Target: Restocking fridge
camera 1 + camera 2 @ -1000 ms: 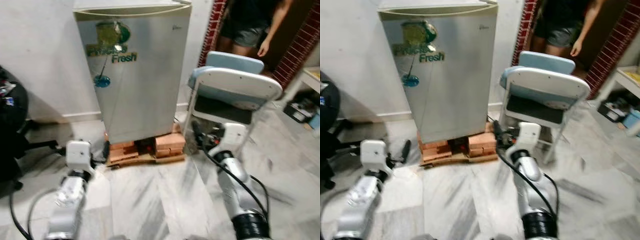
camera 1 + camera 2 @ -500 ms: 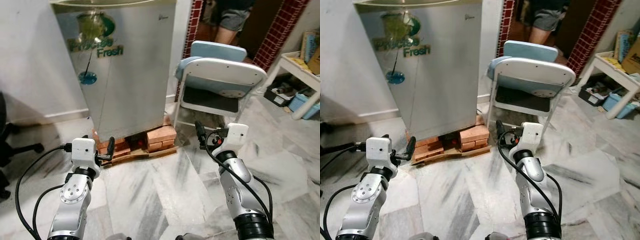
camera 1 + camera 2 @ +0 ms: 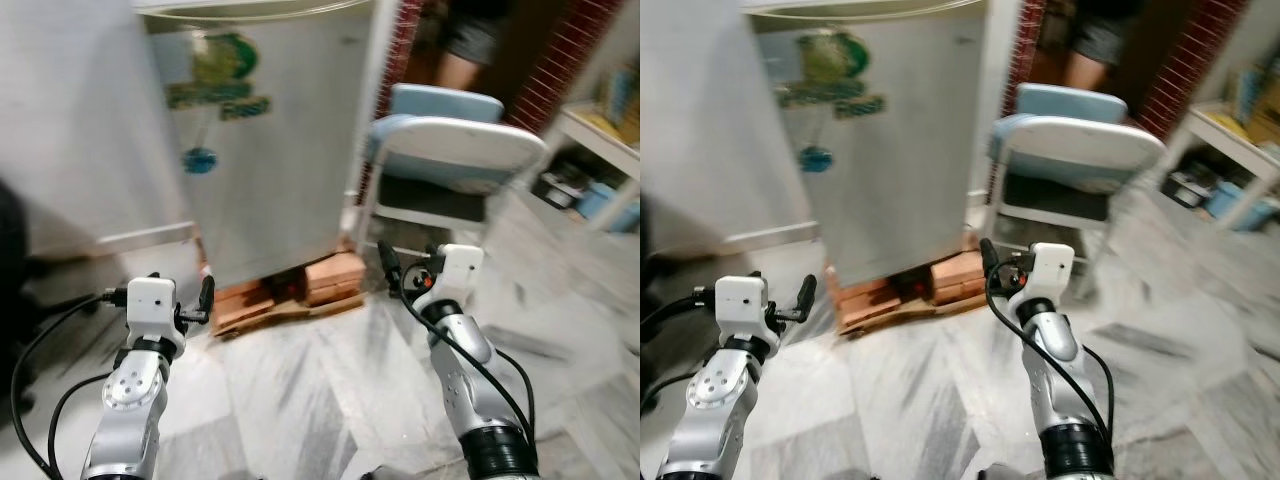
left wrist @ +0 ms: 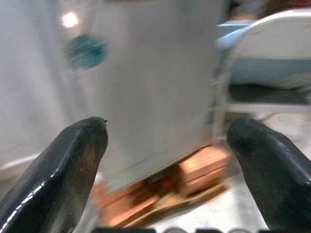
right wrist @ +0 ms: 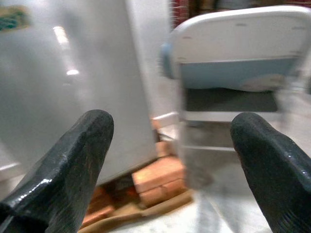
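Observation:
A small silver fridge [image 3: 280, 150] stands against the white wall with its door closed, bearing a green "Fresh" sticker [image 3: 220, 95]. It rests on red bricks [image 3: 335, 272] and a wooden board. My left gripper [image 3: 205, 292] is held low in front of the fridge's lower left corner, open and holding nothing. My right gripper [image 3: 388, 265] hovers near the fridge's lower right corner, beside the chair, and is also open and holding nothing. In the wrist views, the left gripper [image 4: 167, 131] and the right gripper [image 5: 172, 126] have their fingers wide apart, facing the fridge.
A white and light-blue folding chair [image 3: 460, 150] stands just right of the fridge. A person [image 3: 465, 40] stands behind it in a brick-framed doorway. A white table [image 3: 1230, 130] with boxes beneath is at far right. The floor is grey marble [image 3: 300, 400].
The whole picture has shifted and blurred, so the camera has swung; the fridge now sits further right in view. Both arms keep the same pose, grippers open.

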